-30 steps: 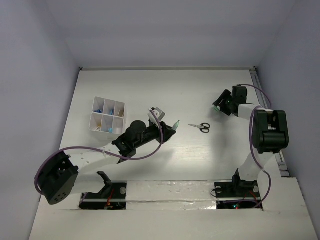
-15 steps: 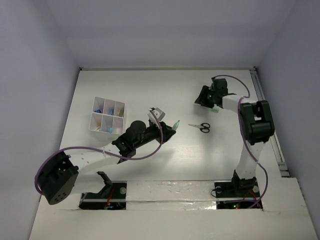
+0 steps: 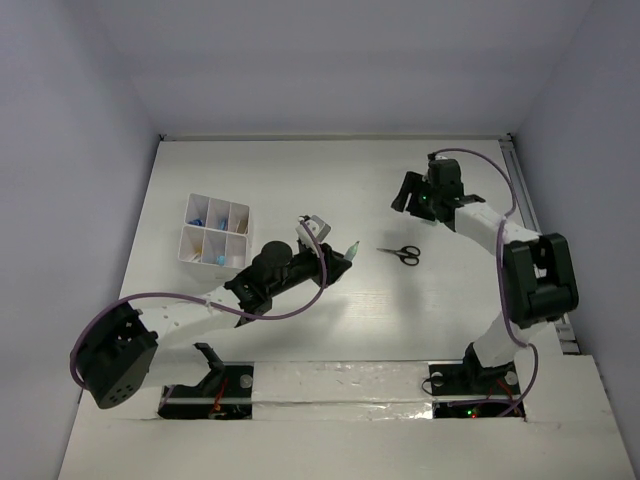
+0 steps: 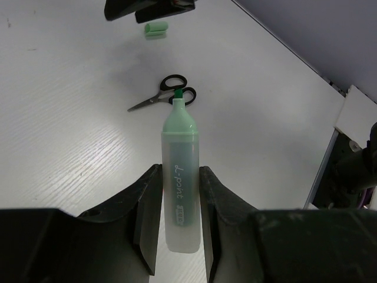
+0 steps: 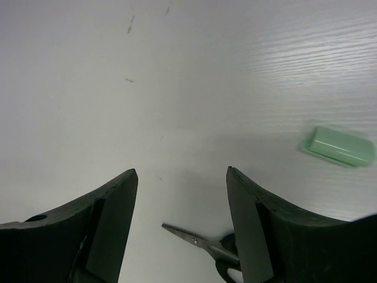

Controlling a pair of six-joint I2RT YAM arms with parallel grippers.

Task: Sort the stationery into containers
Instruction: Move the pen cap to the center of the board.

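Left wrist view: my left pincer (image 4: 179, 177) is clamped on a translucent plastic highlighter with a mint-green nose (image 4: 179, 141). The two black fingers press its barrel from both sides, near the lower half. The nose and its small dark green tip stick out ahead of the fingers, clear of the white tabletop (image 3: 300, 180).

Beyond the tip lie small black-handled steel scissors (image 4: 168, 94), and farther off a short mint-green plastic cap (image 4: 156, 29). The cap sits just under my right pincer (image 5: 181, 177), which hovers wide open with nothing between its fingers. I judge the cap belongs to this highlighter, so the bare tip should not drag on anything.

The step in hand, as I read it, is picking up the cap with my right pincer. The small white six-compartment plastic box (image 3: 185, 250) stands well apart on my left, behind the wrist. To do it well I should hold the highlighter still, lower the open right pincer, and centre it over the cap. I should then close the right fingers only once they are low, on either side of the cap. From above, several cells show blue pieces; I cannot tell which are free.
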